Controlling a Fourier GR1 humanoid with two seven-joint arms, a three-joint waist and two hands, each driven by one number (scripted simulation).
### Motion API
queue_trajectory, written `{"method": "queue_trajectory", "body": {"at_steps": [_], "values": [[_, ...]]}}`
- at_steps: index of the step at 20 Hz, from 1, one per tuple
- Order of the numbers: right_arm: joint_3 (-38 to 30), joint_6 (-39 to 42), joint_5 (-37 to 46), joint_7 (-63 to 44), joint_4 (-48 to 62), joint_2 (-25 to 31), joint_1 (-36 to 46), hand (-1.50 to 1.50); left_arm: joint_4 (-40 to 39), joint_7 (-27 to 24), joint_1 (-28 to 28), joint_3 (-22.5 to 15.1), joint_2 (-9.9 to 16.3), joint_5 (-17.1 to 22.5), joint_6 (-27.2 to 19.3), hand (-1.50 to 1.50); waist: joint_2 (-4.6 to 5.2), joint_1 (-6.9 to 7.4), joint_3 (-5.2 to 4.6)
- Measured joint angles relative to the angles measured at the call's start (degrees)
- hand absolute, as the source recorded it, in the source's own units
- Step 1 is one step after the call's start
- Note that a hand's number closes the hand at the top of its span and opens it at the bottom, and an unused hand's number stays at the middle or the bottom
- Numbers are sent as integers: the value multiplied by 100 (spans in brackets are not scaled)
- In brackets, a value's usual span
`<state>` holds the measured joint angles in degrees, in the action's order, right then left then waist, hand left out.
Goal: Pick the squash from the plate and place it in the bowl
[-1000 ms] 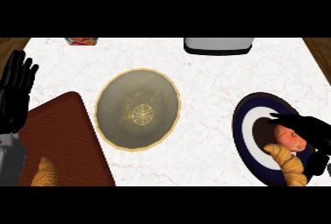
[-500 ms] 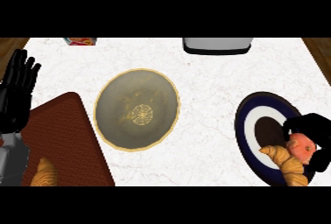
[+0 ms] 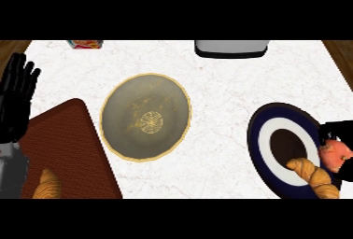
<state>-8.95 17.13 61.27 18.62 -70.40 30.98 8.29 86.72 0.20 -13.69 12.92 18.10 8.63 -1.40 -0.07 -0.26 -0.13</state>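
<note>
Moved: right hand drawn back to plate's right rim | squash clasped in curled fingers, lifted for carrying | bowl lies left of plate | left hand rested open, far left.

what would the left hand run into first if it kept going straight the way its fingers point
Probably nothing: the black left hand rests open at the view's left edge, fingers pointing toward the white marble counter's far edge. Only bare counter lies ahead, though depth is unclear.

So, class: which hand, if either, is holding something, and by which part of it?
The right hand curls over the orange squash from above, at the plate's right edge. The left hand rests open, holding nothing.
</note>
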Motion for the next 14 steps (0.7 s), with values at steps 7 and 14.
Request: {"method": "queue_trajectory", "body": {"at_steps": [7, 14], "values": [[-636, 67, -294, -473, -1009, 135, -126, 150, -82, -109, 40, 21, -55, -43, 12, 0, -9, -41, 6], [-1237, 1180, -1387, -722, -2773, 151, -63, 150, -114, -187, 94, 33, -89, -97, -9, 0, -30, -72, 4]]}}
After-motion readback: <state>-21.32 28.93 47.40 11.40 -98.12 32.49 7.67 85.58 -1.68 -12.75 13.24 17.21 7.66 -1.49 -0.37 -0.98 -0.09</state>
